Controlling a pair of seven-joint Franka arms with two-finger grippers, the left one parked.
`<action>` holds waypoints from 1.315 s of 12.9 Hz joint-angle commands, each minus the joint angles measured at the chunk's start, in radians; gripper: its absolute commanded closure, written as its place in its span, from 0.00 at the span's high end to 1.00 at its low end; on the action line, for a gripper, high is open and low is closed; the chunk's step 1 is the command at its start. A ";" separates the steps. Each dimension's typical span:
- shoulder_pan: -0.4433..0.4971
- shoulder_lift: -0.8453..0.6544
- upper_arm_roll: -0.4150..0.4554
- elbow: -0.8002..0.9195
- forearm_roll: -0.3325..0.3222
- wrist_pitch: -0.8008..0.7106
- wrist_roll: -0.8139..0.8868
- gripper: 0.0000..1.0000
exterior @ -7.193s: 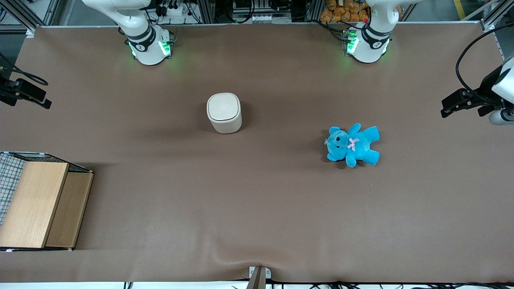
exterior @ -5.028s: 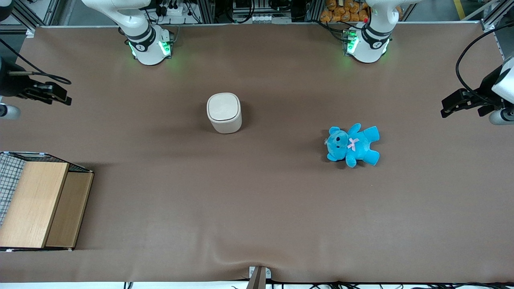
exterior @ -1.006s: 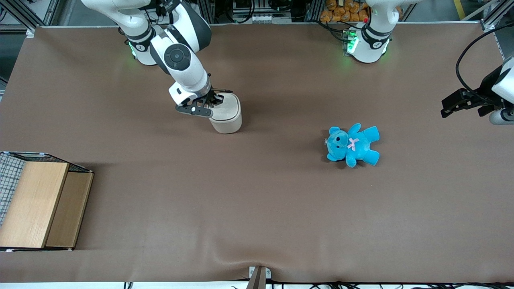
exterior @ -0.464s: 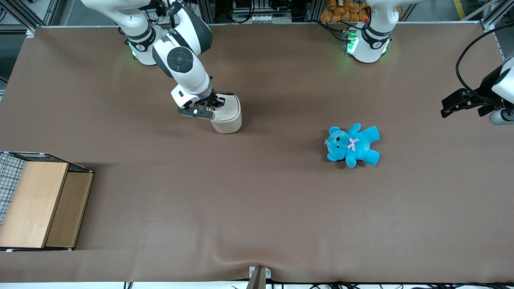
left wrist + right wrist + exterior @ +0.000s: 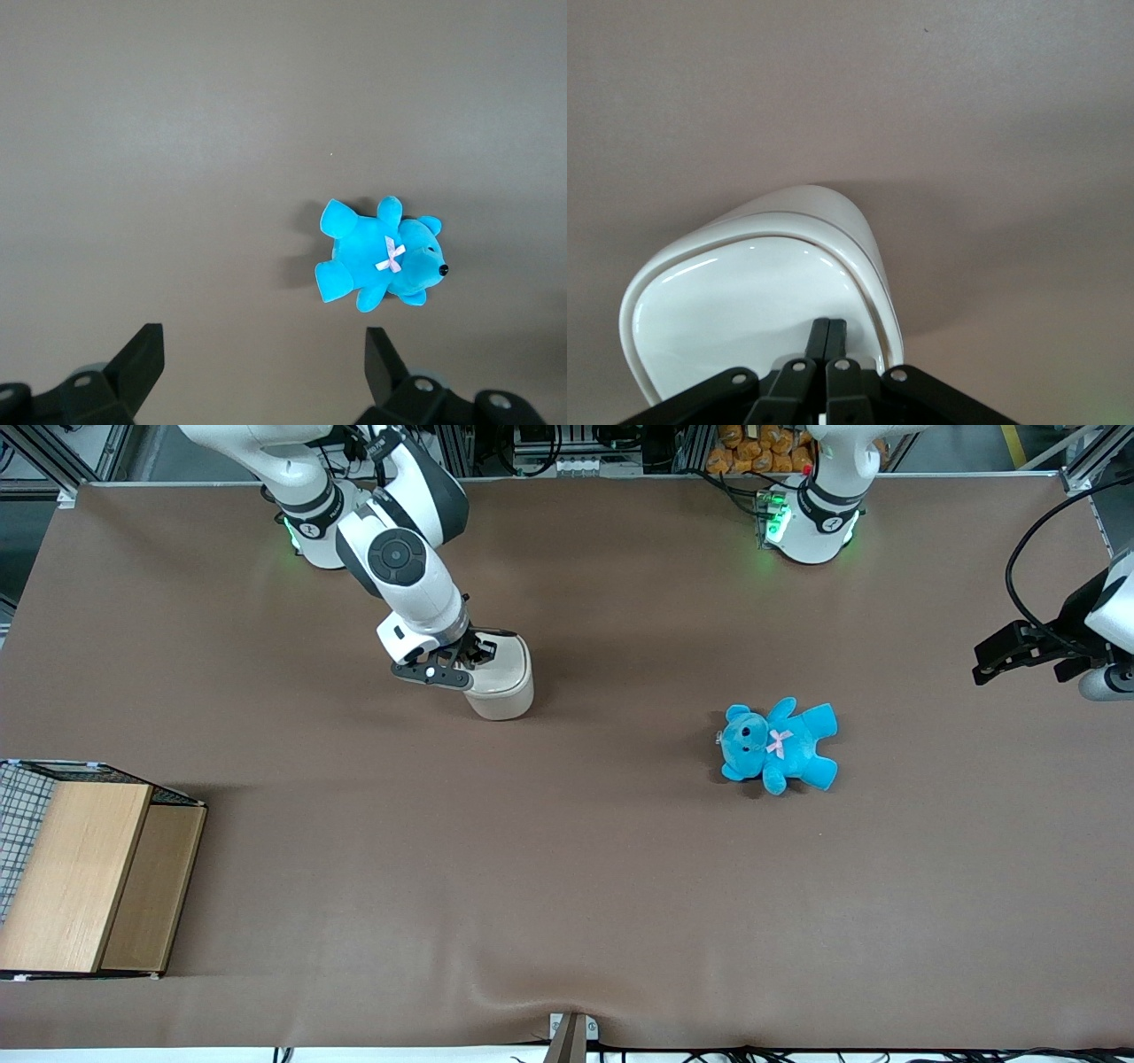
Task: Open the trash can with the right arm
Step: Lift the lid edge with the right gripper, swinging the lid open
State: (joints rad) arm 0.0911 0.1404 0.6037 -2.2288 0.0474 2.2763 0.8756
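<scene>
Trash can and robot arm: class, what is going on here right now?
The right arm has brought its gripper down onto the top of the trash can, with its fingers shut together and their tips on the lid. The lid looks closed. A blue teddy bear lies untouched toward the parked arm's end of the table, and a wooden box with wire mesh sits toward the working arm's end, nearer the front camera.
</scene>
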 commanded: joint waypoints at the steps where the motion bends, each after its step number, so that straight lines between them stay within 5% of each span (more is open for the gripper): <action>1: 0.001 0.030 0.004 0.084 -0.031 -0.076 0.072 0.00; 7: 0.004 0.030 0.022 0.253 -0.014 -0.286 0.109 0.02; 9: 0.002 0.031 0.045 0.311 0.003 -0.352 0.147 0.22; 11: 0.002 0.031 0.050 0.336 0.014 -0.366 0.174 0.62; 12: 0.002 0.031 0.051 0.339 0.014 -0.366 0.183 0.90; 13: 0.002 0.031 0.051 0.353 0.014 -0.368 0.186 1.00; 17: -0.025 0.034 0.045 0.461 0.014 -0.475 0.172 1.00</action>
State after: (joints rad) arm 0.0894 0.1507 0.6452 -1.8535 0.0566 1.8721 1.0419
